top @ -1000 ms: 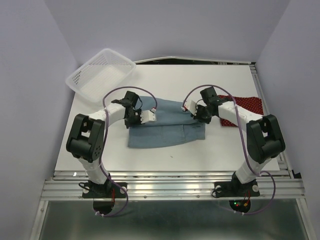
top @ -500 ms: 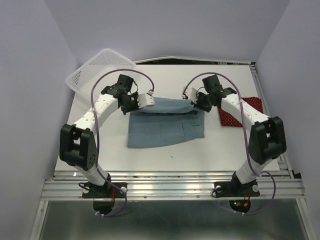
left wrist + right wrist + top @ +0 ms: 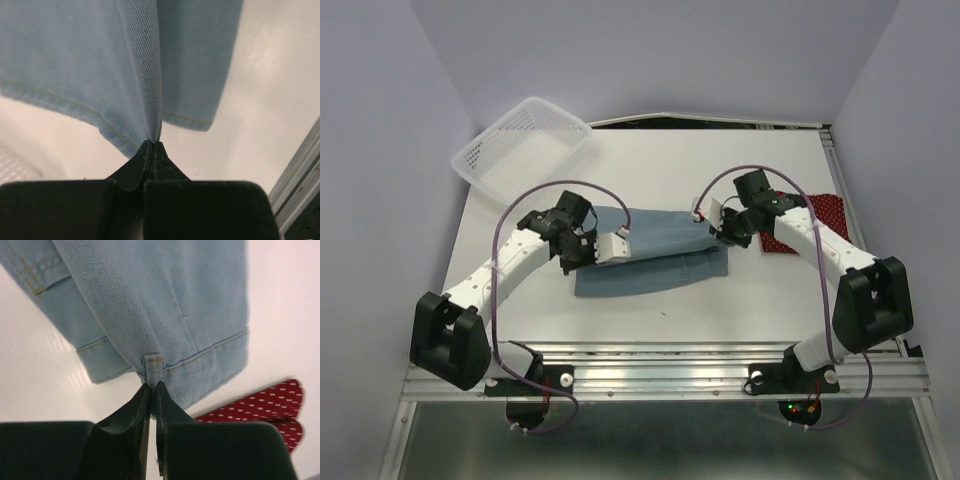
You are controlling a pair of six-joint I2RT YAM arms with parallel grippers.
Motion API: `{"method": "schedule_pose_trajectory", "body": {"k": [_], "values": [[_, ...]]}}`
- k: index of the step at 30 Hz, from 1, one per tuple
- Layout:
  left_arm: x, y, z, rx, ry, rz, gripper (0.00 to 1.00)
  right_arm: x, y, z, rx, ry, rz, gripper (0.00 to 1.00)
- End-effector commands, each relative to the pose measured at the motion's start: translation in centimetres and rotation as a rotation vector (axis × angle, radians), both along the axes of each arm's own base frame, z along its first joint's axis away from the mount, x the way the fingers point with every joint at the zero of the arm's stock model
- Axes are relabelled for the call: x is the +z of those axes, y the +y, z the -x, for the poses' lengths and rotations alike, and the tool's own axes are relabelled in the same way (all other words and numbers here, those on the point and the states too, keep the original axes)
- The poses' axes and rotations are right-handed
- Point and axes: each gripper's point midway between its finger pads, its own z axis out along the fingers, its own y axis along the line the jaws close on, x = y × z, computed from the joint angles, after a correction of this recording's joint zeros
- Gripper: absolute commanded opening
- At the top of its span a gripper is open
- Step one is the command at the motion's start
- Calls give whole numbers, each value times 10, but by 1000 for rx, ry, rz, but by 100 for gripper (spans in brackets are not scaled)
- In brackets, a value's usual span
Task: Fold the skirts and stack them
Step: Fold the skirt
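Left gripper (image 3: 152, 143): jaws pressed together, pinching a fold at the edge of the denim skirt (image 3: 75, 55); cloth falls away from the tips. Right gripper (image 3: 152, 386): jaws likewise closed, nipping a small stitched tab on the skirt's edge. Top view: the two grips sit at opposite ends of the skirt's lifted edge, so its long axis runs left to right between them, and the rest of the cloth reaches beyond them to the far side, with the lower layer showing toward the arm bases. Judgement: fold under way; the held edge needs carrying nearward, both ends level, to meet the near hem. Red dotted skirt (image 3: 825, 208) lies flat at the table's right edge, just beyond the right gripper, so the right arm is nearer. Basket (image 3: 520, 145) sits far left, well apart.
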Motion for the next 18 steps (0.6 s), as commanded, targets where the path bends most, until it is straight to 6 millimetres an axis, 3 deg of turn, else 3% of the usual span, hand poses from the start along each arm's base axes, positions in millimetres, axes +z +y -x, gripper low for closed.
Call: {"method": "schedule_pose_trajectory", "body": {"k": [1,4,9,14,18], "values": [[-50,-10,36,-1,127,-39,0,-43,-12,23,7,81,35,1],[-87,-11,55,-5,227,-79,0,-64,-12,31,13,133,40,1],[-116,-4,60,-7,260,-126,0,-76,-12,40,22,147,29,1],[-124,5,56,23,263,-170,0,-81,-14,41,20,162,45,1],[-120,9,39,68,224,-168,0,-75,-10,39,7,163,20,1]]}}
